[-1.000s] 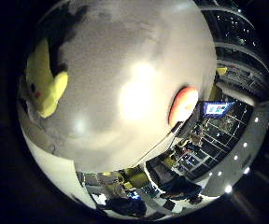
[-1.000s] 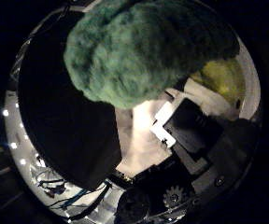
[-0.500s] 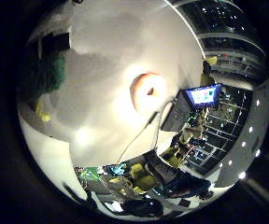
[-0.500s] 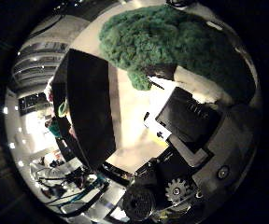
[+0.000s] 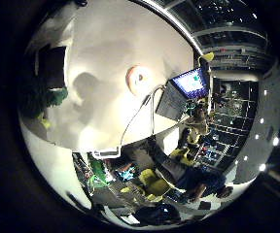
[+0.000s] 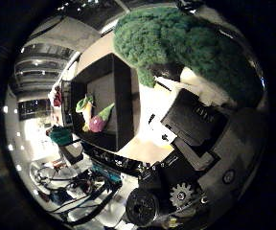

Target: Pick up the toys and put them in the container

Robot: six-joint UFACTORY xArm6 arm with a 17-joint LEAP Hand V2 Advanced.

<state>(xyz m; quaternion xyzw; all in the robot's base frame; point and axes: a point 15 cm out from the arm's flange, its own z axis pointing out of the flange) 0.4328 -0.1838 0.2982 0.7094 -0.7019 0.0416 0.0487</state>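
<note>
Green plush toy held in the hand above the table, beside the black container.

The hand (image 6: 200, 143) has its black and white fingers curled round a fuzzy green toy (image 6: 176, 43), which sits close against the palm and fills much of the thumb-side view. Next to the toy lies the open black container (image 6: 114, 103) on the white table (image 5: 106, 58), and inside the container rest a purple toy with a green top (image 6: 99, 122) and a pale toy with green leaves (image 6: 85, 108). Away from the container, out on the bare tabletop, lies a pink ring-shaped toy (image 5: 139, 78) (it looks like a doughnut). On the table near that ring stands an open laptop with a lit screen (image 5: 191, 82); no writing on it, or anywhere else, can be read.
</note>
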